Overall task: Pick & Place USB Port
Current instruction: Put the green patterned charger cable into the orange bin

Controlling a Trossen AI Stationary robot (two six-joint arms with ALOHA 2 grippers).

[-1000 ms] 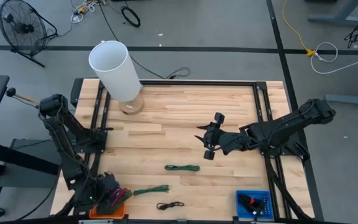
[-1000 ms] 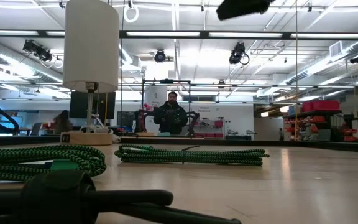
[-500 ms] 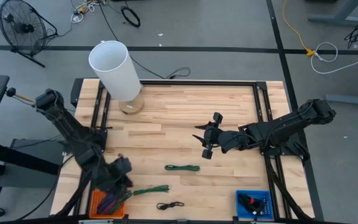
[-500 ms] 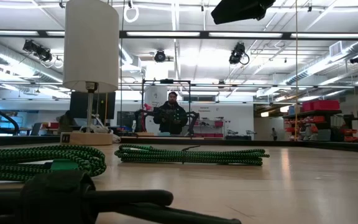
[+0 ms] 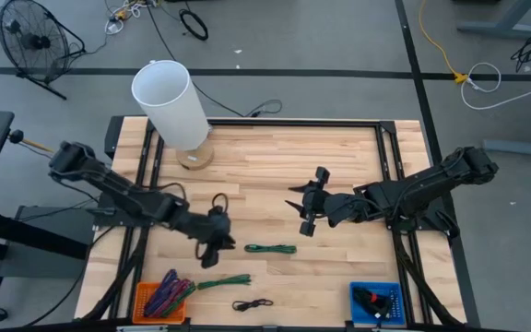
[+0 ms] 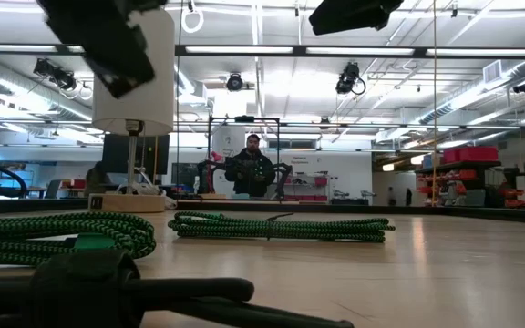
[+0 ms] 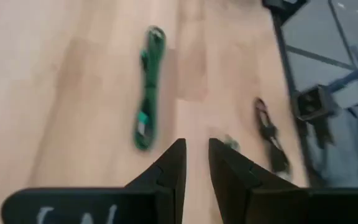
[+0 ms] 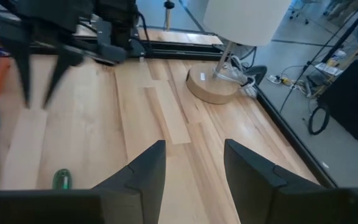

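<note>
A coiled green cable (image 5: pixel 270 248) lies flat on the wooden table near its middle; it also shows in the left wrist view (image 7: pixel 146 112). A second green cable (image 5: pixel 224 281) and a black cable (image 5: pixel 252 304) lie nearer the front edge. My left gripper (image 5: pixel 218 251) hovers just left of the first green cable. Its fingers are a narrow gap apart and empty in the left wrist view (image 7: pixel 196 146). My right gripper (image 5: pixel 307 212) hangs above the table's middle right. It is partly open and empty in the right wrist view (image 8: pixel 194 162).
A white lamp (image 5: pixel 169 101) stands on a round wooden base at the far left. An orange bin (image 5: pixel 162 300) with coloured cables sits at the near left corner. A blue bin (image 5: pixel 376 302) with a dark item sits at the near right. A person (image 6: pixel 251 169) stands far behind the table.
My left gripper has risen from the orange bin at the near left corner. It has swung toward the table's right, to a spot beside the green cable near the middle. The cables have not moved.
</note>
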